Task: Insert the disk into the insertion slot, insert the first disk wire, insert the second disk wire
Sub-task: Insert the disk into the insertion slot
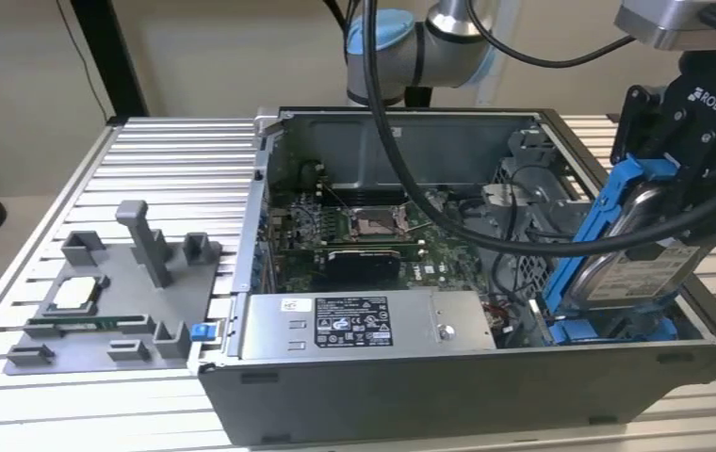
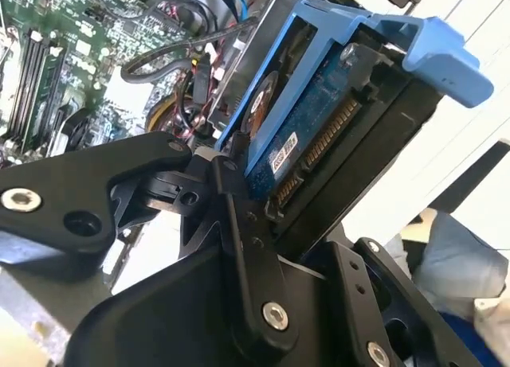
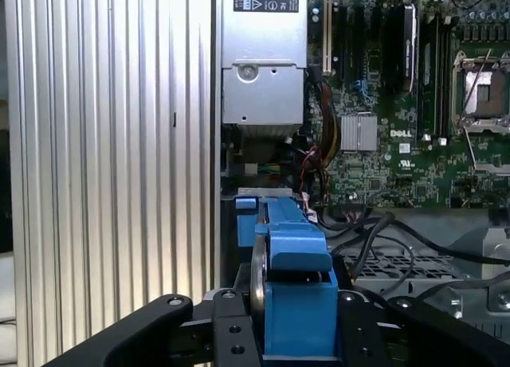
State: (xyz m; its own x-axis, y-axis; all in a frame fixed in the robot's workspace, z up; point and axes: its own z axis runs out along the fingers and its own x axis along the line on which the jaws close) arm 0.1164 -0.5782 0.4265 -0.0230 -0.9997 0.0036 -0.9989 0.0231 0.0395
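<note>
So the hand (image 1: 675, 188) is clamped on the disk (image 1: 641, 268) — blue frame and all — holding it tilted at the exterior view's right end of the open computer case (image 1: 459, 395), just above the insertion slot (image 1: 610, 330) with its blue rails. The lower edge is down near the rails, can't tell if it's touching. In the first wrist view the fingers (image 3: 231, 331) sit either side of the frame. The case is on the ribbed counter (image 1: 144, 141).
</note>
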